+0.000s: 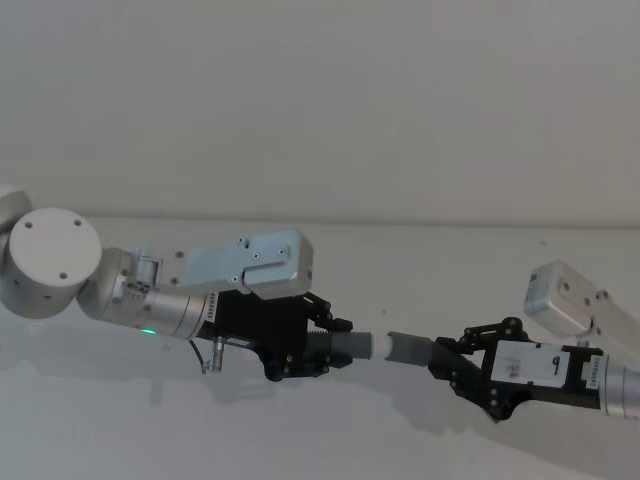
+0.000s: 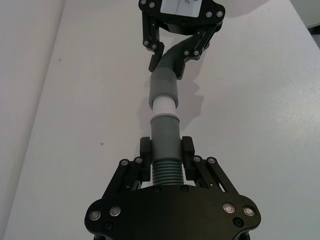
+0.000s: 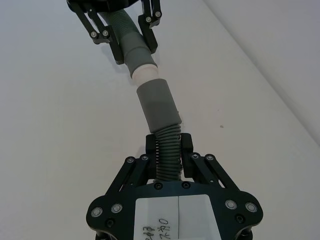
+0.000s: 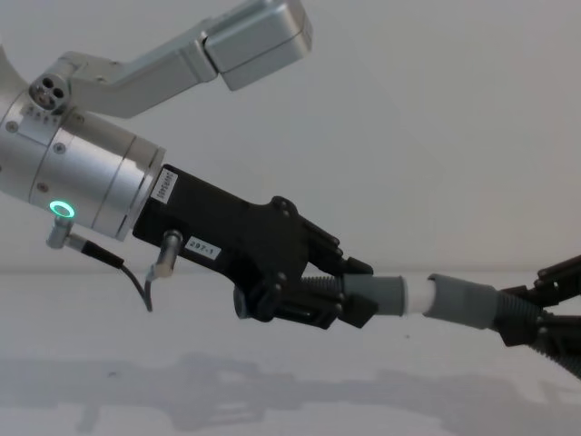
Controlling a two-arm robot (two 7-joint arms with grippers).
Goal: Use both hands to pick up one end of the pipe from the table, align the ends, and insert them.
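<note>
My left gripper is shut on the ribbed part of one dark grey pipe piece, held above the white table. That piece's white tip points at the other piece. My right gripper is shut on the ribbed part of the second piece. The white tip meets that piece's wider grey mouth, and a short band of white still shows between the two cuffs. In the chest view the left gripper and the joined ends sit in a nearly straight line.
Bare white table lies all around and below the two grippers. A plain pale wall stands behind the table's far edge.
</note>
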